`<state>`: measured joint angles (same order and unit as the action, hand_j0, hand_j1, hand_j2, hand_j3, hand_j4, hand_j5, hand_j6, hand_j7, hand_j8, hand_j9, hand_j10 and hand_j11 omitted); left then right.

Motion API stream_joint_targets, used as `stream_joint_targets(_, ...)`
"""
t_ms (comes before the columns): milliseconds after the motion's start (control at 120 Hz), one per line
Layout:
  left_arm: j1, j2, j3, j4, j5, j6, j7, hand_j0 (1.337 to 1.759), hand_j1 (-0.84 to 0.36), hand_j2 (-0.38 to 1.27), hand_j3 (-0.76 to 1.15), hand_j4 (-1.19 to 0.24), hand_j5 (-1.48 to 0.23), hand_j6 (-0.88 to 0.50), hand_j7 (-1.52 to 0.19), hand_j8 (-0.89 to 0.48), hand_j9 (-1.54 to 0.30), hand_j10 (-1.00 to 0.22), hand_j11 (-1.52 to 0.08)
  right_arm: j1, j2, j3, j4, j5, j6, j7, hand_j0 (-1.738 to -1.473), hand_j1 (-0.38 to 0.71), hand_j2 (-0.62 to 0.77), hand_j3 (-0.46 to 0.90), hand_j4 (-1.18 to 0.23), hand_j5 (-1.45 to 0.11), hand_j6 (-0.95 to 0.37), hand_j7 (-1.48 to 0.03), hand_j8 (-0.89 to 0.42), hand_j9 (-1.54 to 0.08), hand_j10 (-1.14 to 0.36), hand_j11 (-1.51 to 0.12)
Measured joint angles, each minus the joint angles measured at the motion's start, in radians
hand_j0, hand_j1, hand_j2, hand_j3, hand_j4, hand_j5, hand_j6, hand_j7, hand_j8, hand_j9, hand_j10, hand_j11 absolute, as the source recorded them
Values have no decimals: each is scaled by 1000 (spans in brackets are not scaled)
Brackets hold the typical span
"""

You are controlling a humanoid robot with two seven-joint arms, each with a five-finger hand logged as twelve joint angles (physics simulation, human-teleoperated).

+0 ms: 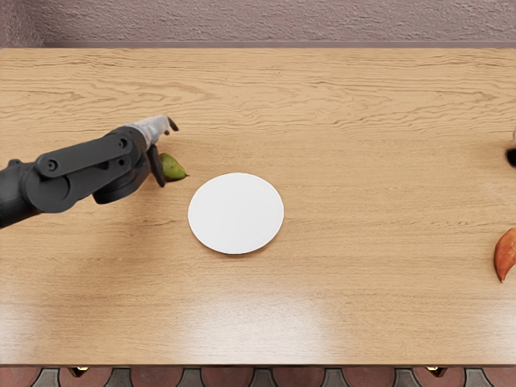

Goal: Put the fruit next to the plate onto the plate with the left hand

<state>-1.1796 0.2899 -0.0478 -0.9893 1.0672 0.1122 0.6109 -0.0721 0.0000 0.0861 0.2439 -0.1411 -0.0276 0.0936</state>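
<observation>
While left hand [151,155] partly hides it, grip unclear; fruit [173,168] points rightward toward plate [236,214].

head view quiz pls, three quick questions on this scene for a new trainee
1. True or false: the green fruit already lies on the white plate.
2. Which hand is at the green fruit? A) the left hand B) the right hand C) neither
3. Fill in: the orange-red object lies at the ___ edge of the table.

Key: 1 false, it lies on the table just left of the plate. 2 A. 3 right.
</observation>
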Motion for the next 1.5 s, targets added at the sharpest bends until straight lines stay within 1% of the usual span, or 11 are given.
stream_joint_targets(392, 2, -12, 12, 0, 0, 0, 0, 1658, -92, 77, 0, -372, -480, -373, -480, -372, -480, -371, -480, 0, 0, 0, 0, 0, 0, 0, -1658, -331, -3, 0, -15, -20, -15, -20, -15, -20, -15, -20)
stream_joint_targets(467, 4, -12, 13, 0, 0, 0, 0, 1657, -110, 62, 0, -392, -513, -393, -512, -393, -512, -392, -512, 0, 0, 0, 0, 0, 0, 0, -1658, -331, -3, 0, -15, -20, -15, -20, -15, -20, -15, -20)
stream_joint_targets(808, 18, -12, 14, 0, -1, -3, 0, 1658, -223, 96, 0, -488, -635, -488, -634, -489, -635, -488, -634, 0, 0, 0, 0, 0, 0, 0, -1658, -331, -3, 0, -15, -20, -15, -20, -15, -20, -15, -20)
stream_joint_targets(942, 20, -12, 14, 0, 1, -5, 0, 1657, -237, 123, 0, -529, -666, -505, -670, -473, -680, -520, -680, 0, 0, 0, 0, 0, 0, 0, -1658, -331, -3, 0, -15, -20, -15, -20, -15, -20, -15, -20)
stream_joint_targets(1117, 20, -12, 13, 0, 1, -9, 0, 1655, -241, 112, 0, -574, -721, -470, -733, -446, -744, -561, -743, 0, 0, 0, 0, 0, 0, 0, -1658, -331, -3, 0, -15, -20, -15, -20, -15, -20, -15, -20)
stream_joint_targets(1233, 18, -12, 13, -1, -2, -11, 0, 1655, -249, 181, 0, -597, -754, -477, -766, -450, -776, -585, -775, 0, 0, 0, 0, 0, 0, 0, -1658, -331, -3, 0, -15, -20, -15, -20, -15, -20, -15, -20)
stream_joint_targets(1500, 18, -12, 11, -1, -7, -27, 1, 1650, -244, 122, 0, -698, -826, -439, -867, -408, -897, -659, -895, 0, 0, 0, 0, 0, 0, 0, -1658, -331, -3, 0, -15, -20, -15, -20, -15, -20, -15, -20)
